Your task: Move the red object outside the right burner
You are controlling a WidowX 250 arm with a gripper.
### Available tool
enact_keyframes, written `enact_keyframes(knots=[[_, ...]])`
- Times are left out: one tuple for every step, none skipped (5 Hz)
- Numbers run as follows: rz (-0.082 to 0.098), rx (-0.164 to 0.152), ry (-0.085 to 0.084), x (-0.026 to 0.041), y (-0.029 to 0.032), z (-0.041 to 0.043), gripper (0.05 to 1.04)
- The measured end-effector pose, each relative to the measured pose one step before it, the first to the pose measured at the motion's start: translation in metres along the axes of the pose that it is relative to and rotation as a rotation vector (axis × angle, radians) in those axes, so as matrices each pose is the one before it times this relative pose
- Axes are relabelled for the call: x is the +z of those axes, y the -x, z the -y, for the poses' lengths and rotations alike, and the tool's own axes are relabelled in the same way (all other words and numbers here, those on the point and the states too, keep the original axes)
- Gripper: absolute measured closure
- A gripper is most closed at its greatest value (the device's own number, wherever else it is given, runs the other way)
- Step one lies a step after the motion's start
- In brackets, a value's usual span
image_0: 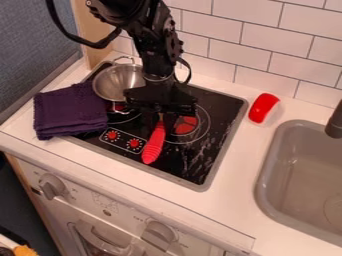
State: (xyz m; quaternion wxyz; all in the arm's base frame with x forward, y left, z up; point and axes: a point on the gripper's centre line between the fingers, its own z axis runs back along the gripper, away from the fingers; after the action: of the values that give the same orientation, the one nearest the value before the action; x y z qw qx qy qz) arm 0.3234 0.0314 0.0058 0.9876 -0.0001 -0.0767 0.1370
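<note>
Your gripper (161,121) is low over the cooktop (208,160), just at the top end of the red ribbed object (154,145); can't tell from here if it's open, closed or gripping that object. The object sits at the left side of the right burner (186,125), its upper part within the ring and its lower end pointing to the front edge, right of the two red dials (123,140). Tightest spot is to your left: metal pot (115,80) on the back left of the cooktop, one handle toward the front, close beside the gripper. In front of the pot, folded purple cloth (69,114) covers the cooktop's left edge and part of the counter (230,205). Second red item (264,108), smooth and curved, is on the counter right of the cooktop, near the tiled wall (274,35). Past it, grey sink (266,175) with a dark faucet (335,121) at its back. Front panel below has white knobs (51,187).
</note>
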Motion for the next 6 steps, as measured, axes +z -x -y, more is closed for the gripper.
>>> enact_keyframes(knots=[[-0.0120,0.0026,-0.0163,0.00195,-0.00030,0.00207,0.774],[0.0092,-0.0378,-0.0125,0.00340,-0.00706,0.01175,0.774],[0.0028,-0.0307,-0.0283,0.01169,-0.00279,0.00979,0.774],[0.0885,-0.0207,-0.0217,0.03200,-0.00749,0.00830,0.774],[0.0322,-0.0411,0.0066,0.01000,0.00140,0.02059,0.774],[0.0238,-0.0594,0.0424,0.00258,0.00406,0.02831,0.774]])
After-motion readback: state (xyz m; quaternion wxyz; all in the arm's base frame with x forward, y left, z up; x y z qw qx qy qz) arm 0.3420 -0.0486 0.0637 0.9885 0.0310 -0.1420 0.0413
